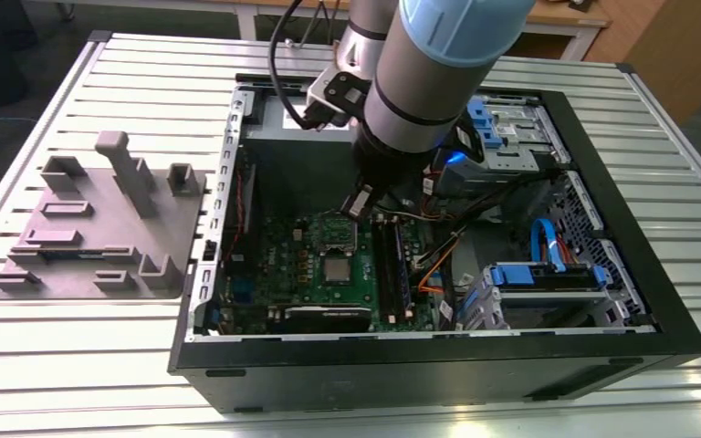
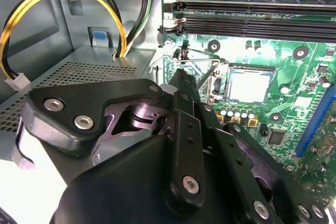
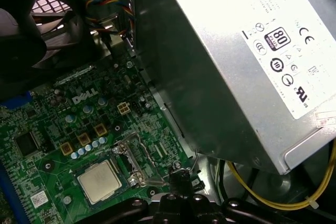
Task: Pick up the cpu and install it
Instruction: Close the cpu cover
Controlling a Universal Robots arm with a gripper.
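The cpu [image 1: 336,268] is seated in its socket at frame centre, so the gripper [image 2: 181,80], its fingers clenched on nothing, is best used to push down the socket's upright latch lever [image 2: 207,75].

Here we are in a robotics lab, at a computer-assembly test bench.

An opened desktop computer case [image 1: 448,365] lies mid-frame on a ribbed aluminium table [image 1: 83,365], a grey moulded fixture tray [image 1: 95,228] at left, a robot arm [image 1: 430,82] reaching in from the top, wooden desks [image 1: 570,23] along the upper edge.

One cpu [image 1: 337,267], one motherboard [image 1: 280,265], one power supply [image 3: 226,61], one grey fixture tray [image 1: 101,228].
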